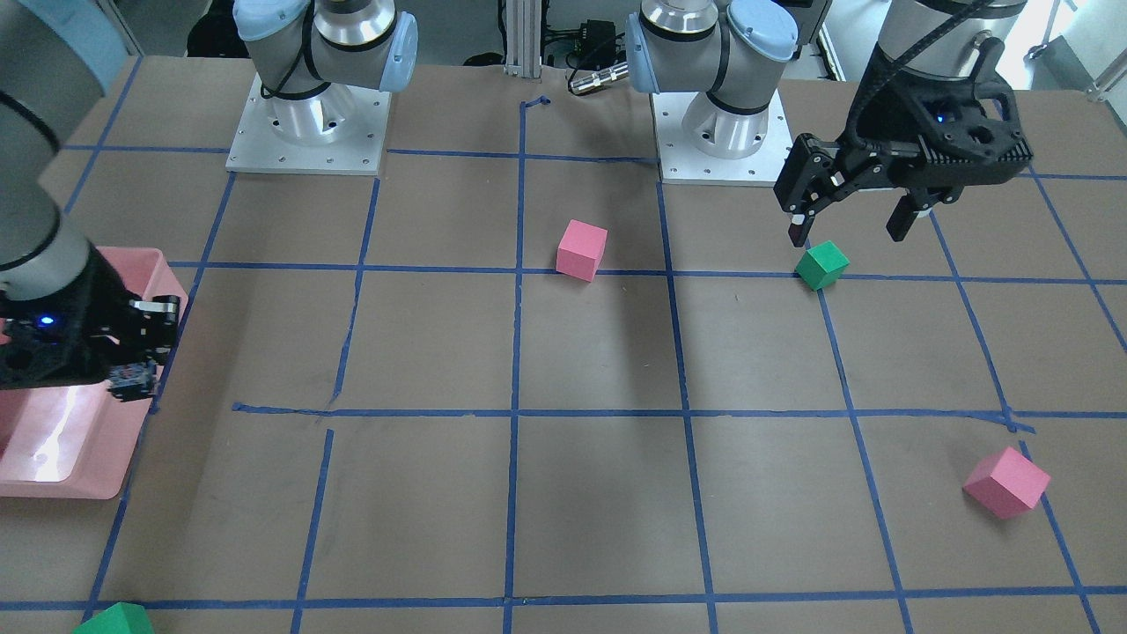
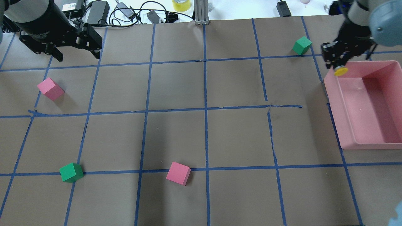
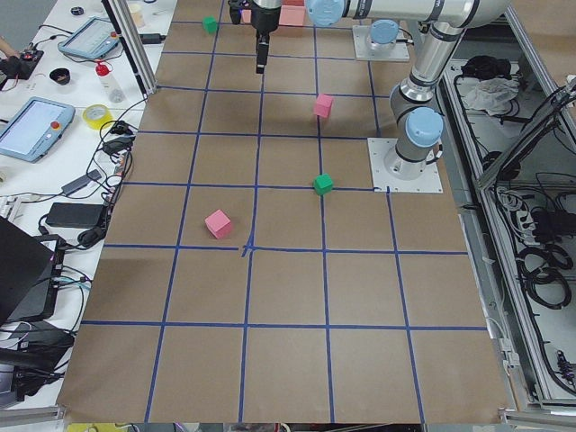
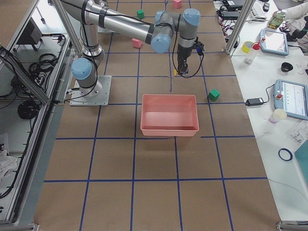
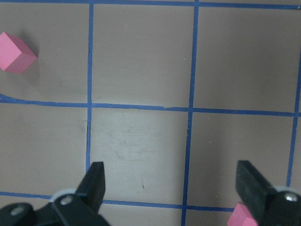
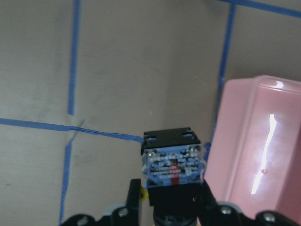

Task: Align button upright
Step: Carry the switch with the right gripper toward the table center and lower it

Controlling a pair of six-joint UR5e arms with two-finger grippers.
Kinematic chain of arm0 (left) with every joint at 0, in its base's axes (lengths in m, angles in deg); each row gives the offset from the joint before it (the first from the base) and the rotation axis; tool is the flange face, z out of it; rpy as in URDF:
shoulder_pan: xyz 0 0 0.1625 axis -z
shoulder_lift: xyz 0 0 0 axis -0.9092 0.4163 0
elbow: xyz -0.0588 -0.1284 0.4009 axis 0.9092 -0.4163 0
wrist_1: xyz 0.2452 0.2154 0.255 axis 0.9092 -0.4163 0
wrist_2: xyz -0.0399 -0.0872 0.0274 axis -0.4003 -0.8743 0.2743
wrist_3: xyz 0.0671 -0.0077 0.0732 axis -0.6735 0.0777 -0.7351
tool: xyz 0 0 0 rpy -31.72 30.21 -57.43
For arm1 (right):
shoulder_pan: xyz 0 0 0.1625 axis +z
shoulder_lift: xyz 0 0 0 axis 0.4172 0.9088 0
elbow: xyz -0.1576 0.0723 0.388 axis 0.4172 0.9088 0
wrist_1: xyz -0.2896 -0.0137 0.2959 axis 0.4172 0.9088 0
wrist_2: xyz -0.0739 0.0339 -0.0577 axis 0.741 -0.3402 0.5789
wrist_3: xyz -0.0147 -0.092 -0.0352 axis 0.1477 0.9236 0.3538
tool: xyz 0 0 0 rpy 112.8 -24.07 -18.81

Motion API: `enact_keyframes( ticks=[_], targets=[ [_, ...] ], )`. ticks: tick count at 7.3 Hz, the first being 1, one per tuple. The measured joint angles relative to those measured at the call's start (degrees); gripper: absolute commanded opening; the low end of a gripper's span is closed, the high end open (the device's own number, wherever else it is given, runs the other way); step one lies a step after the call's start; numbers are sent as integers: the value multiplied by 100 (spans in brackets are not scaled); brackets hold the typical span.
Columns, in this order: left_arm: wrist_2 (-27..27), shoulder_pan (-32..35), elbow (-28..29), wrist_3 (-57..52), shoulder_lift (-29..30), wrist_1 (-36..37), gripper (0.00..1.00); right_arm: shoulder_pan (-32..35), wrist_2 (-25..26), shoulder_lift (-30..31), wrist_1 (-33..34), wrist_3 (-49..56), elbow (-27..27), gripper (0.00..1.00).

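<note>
My right gripper (image 2: 337, 60) is shut on the button, just off the far left corner of the pink tray (image 2: 345, 131). The button's yellow cap (image 2: 340, 71) shows below the fingers in the overhead view. In the right wrist view its whitish contact block (image 6: 173, 167) faces the camera, held above the table beside the tray's rim (image 6: 254, 141). The front view shows the same gripper (image 1: 132, 374) at the tray's edge (image 1: 79, 480). My left gripper (image 2: 77, 56) is open and empty at the far left of the table, also seen in the front view (image 1: 847, 233) and the left wrist view (image 5: 171, 179).
A green cube (image 2: 302, 45) lies close to the right gripper. A pink cube (image 2: 50, 89) lies near the left gripper. Another green cube (image 2: 71, 172) and pink cube (image 2: 178, 173) sit at the near side. Cables and a tape roll (image 2: 181, 4) lie beyond the far edge.
</note>
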Motion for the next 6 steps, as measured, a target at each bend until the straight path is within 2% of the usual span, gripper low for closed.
enact_keyframes(
  ticks=[3,6],
  targets=[
    [-13,-102,-6,-21,0,0,100,1384,-118,-811,91,-602,672,0],
    [-23,-138,-15,-30,0,0,100,1979,-590,-1754,666,-1305,1101,0]
  ],
)
